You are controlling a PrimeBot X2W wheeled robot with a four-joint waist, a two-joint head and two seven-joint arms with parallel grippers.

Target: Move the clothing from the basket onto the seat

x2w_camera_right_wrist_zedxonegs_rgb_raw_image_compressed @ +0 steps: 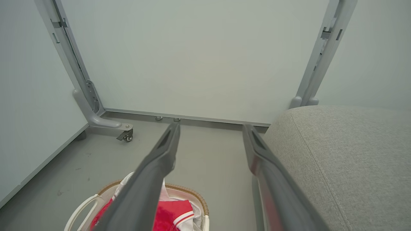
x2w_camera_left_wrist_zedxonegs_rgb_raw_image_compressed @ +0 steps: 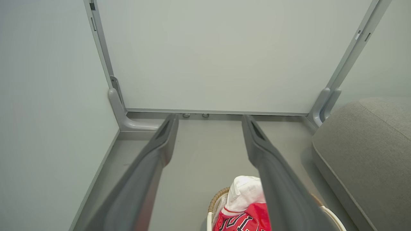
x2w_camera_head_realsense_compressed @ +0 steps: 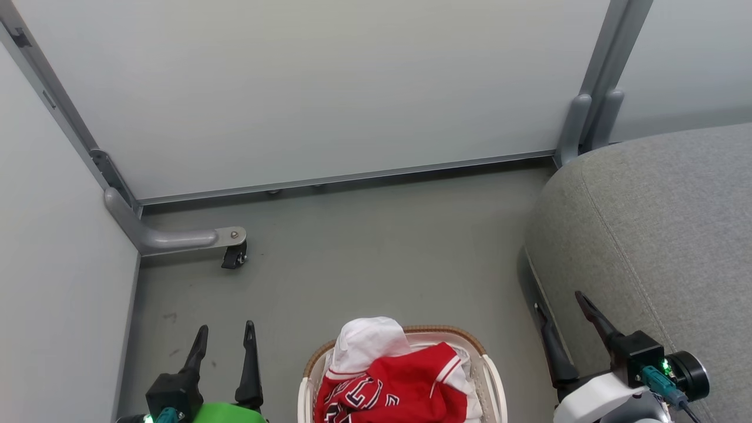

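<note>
Caster (x2w_camera_head_realsense_compressed: 234, 257) beyond basket (x2w_camera_head_realsense_compressed: 470, 342), seat (x2w_camera_head_realsense_compressed: 646, 223) rightward.

Item: red clothing (x2w_camera_head_realsense_compressed: 411, 382). Large black letters (x2w_camera_head_realsense_compressed: 359, 395) edged in white across the cloth (creased, partly cut off at the picture's edge); no whole word can be read.

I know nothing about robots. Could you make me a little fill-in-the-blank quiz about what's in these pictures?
The red clothing lies in the white ____.
The grey seat is on the robot's ____ side.
The left gripper and right gripper hold nothing; both stand ____.
Missing words: basket; right; open.
</note>
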